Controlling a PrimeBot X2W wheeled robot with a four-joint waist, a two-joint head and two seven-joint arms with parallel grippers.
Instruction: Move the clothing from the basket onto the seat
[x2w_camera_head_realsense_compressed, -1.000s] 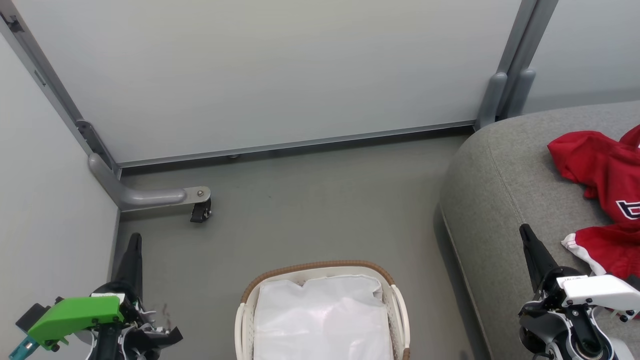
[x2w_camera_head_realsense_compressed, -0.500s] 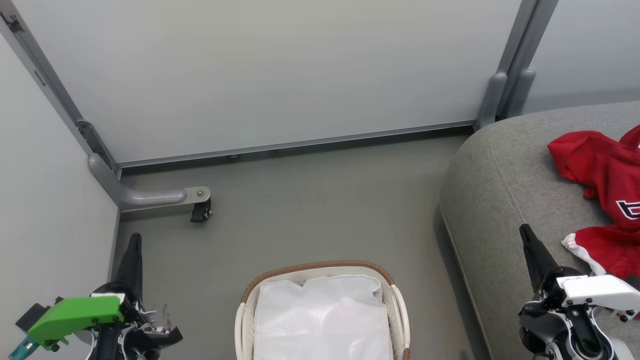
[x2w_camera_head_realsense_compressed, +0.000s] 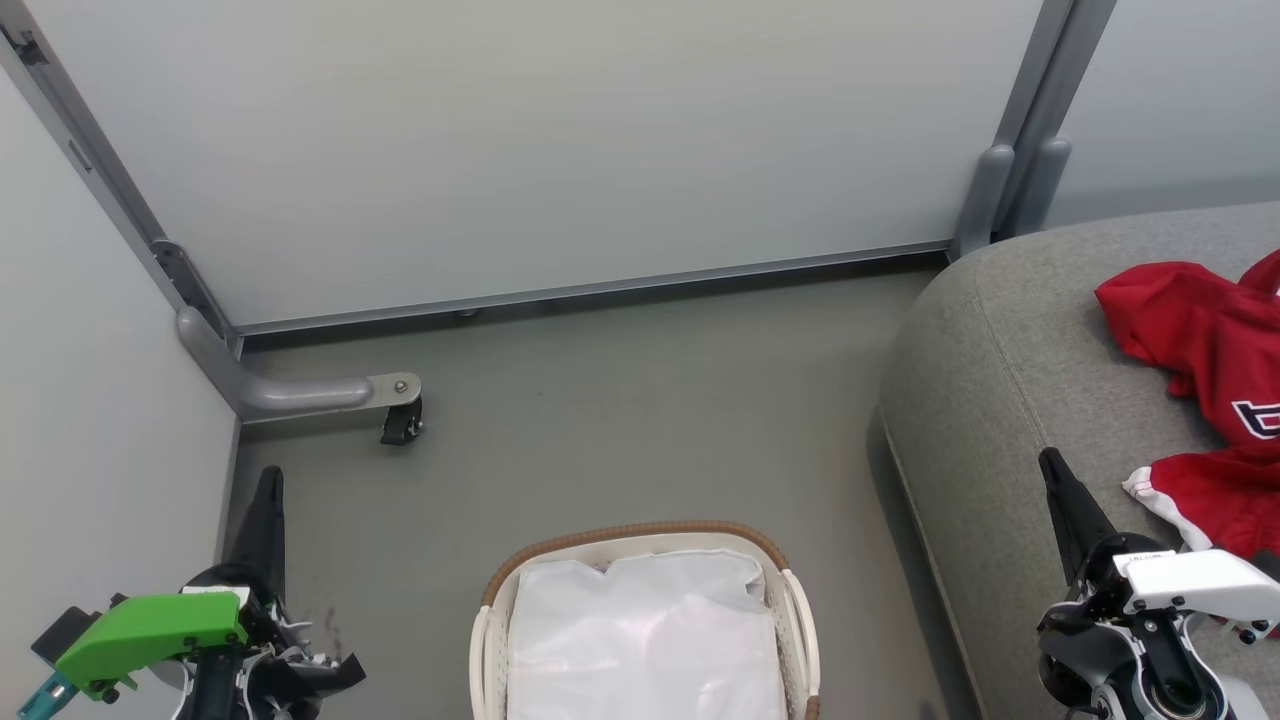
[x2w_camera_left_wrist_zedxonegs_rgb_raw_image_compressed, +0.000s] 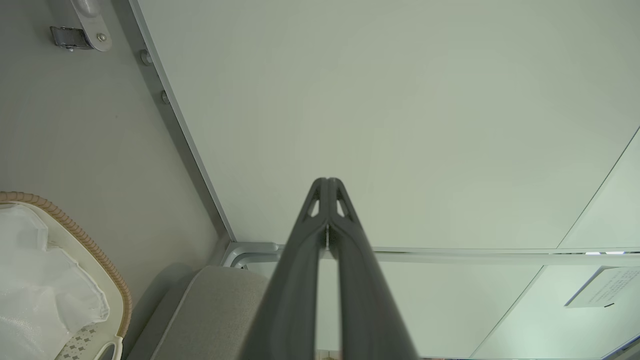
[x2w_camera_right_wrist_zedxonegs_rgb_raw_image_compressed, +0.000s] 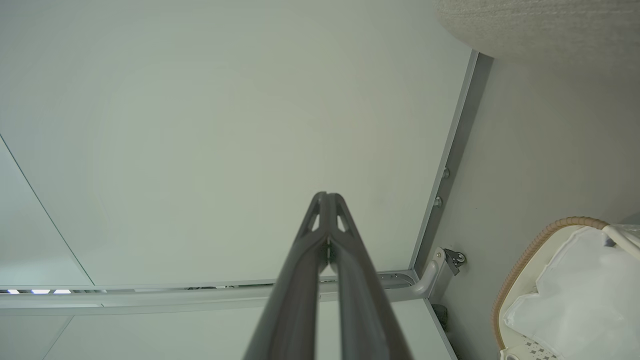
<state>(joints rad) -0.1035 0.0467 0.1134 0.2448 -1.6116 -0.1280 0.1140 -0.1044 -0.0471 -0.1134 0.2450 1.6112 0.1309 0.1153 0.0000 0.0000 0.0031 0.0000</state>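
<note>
The left gripper (x2w_camera_left_wrist_zedxonegs_rgb_raw_image_compressed: 327, 187) has its two dark fingers pressed together, tips touching, pointing at the pale partition panel (x2w_camera_left_wrist_zedxonegs_rgb_raw_image_compressed: 400, 100). The basket (x2w_camera_left_wrist_zedxonegs_rgb_raw_image_compressed: 85, 242), with its white liner (x2w_camera_left_wrist_zedxonegs_rgb_raw_image_compressed: 45, 295) bunched inside, stands on the grey floor (x2w_camera_left_wrist_zedxonegs_rgb_raw_image_compressed: 75, 125). It is near the seat (x2w_camera_left_wrist_zedxonegs_rgb_raw_image_compressed: 220, 315), whose rounded corner is apart from it by a strip of floor.

Grey floor (x2w_camera_head_realsense_compressed: 620, 420): white basket (x2w_camera_head_realsense_compressed: 630, 532) stands on it, beside the seat (x2w_camera_head_realsense_compressed: 990, 400), a gap between. Red clothing (x2w_camera_head_realsense_compressed: 1190, 340) lies crumpled on the seat, back from its rounded corner.

Clothing (x2w_camera_head_realsense_compressed: 1215, 370) on seat (x2w_camera_head_realsense_compressed: 990, 400), right of basket (x2w_camera_head_realsense_compressed: 640, 535)
</note>
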